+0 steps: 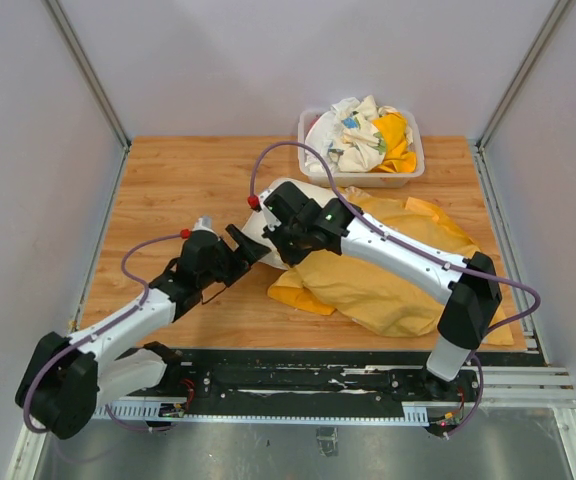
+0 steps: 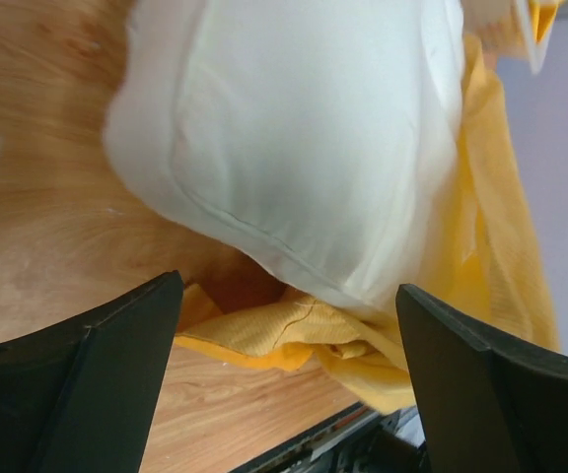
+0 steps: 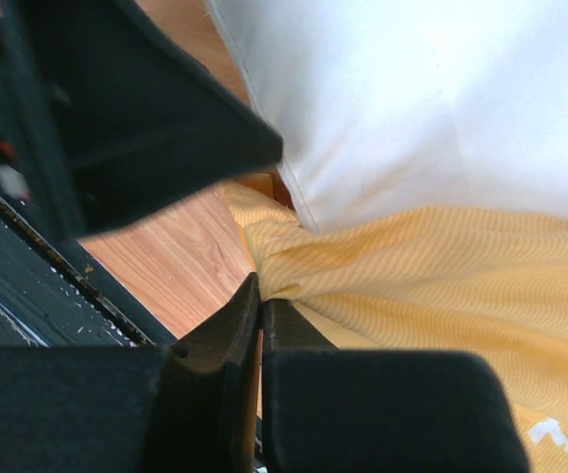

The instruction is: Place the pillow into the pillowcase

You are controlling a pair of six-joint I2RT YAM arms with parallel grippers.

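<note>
- At the middle of the table [image 1: 168, 180] the pillow [image 2: 294, 148] is seen, one end touching the bunched mouth of the pillowcase [image 1: 388, 290].
- Whether any of the pillow is inside cannot be told, as the arms cover that part from above.
- The left gripper [image 2: 289, 296] stands wide open and empty, just before the pillow.
- The right gripper [image 3: 261, 291] is pinched on the pillowcase edge, beside the pillow.
- The pillowcase print is mostly cut off.
</note>
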